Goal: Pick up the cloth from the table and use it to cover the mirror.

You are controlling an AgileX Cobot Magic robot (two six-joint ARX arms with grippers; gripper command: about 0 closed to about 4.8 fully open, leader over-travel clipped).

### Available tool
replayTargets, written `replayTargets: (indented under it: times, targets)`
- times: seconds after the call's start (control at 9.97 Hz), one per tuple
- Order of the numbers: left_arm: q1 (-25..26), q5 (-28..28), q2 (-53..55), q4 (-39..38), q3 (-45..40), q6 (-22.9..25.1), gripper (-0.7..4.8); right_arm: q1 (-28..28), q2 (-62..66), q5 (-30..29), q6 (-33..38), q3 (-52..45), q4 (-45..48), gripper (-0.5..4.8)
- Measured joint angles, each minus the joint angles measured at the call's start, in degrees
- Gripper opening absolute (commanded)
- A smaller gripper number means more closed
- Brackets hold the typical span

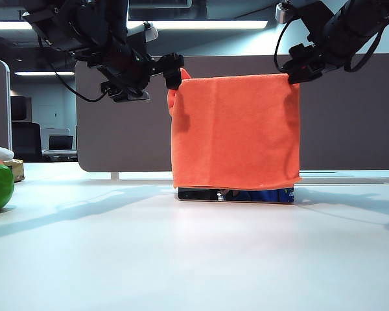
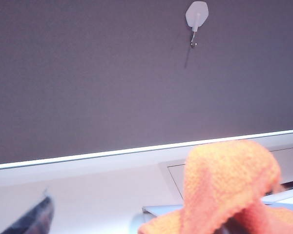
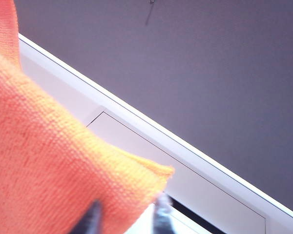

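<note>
The cloth (image 1: 236, 129) already drapes the mirror (image 1: 236, 194). Left gripper (image 1: 174, 72) jaws are wide; right gripper (image 1: 293, 72) jaws are slightly open. Best withdraw both gently.

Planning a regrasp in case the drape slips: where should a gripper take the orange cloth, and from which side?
Take the cloth at its top corners, coming from above. It hangs flat over the mirror, so the top edge is the only firm fold; the lower hem hangs loose. The left gripper sits at the top left corner, the right gripper at the top right.
</note>
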Motion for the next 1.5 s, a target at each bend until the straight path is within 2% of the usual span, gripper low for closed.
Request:
replayTargets:
  times: [0.1,0.6,0.8,1.1,1.2,1.5]
  targets:
    - [0.0,0.0,0.0,0.0,0.0,0.0,4.09,0.0,0.0,0.0,0.2,0.0,0.0,0.08]
    - [0.3,-0.1,0.0,0.0,0.0,-0.4,4.09,0.0,0.0,1.4,0.1,0.0,-1.6,-0.01]
    - [1.5,-0.2,0.0,0.1,0.0,-4.2,4.09,-1.0,0.0,1.4,0.1,0.0,-3.1,-0.01]
    - [1.7,-0.2,0.0,0.2,0.0,-4.8,4.09,-1.3,0.0,1.4,0.1,0.0,-4.1,-0.01]
    - [1.7,-3.7,0.0,0.1,0.0,-4.8,4.09,-1.3,0.0,1.4,0.2,0.0,-4.2,-0.01]
    - [2.3,-5.7,0.0,0.1,0.0,-6.2,4.09,-1.3,0.0,1.4,0.2,0.0,-4.3,-0.01]
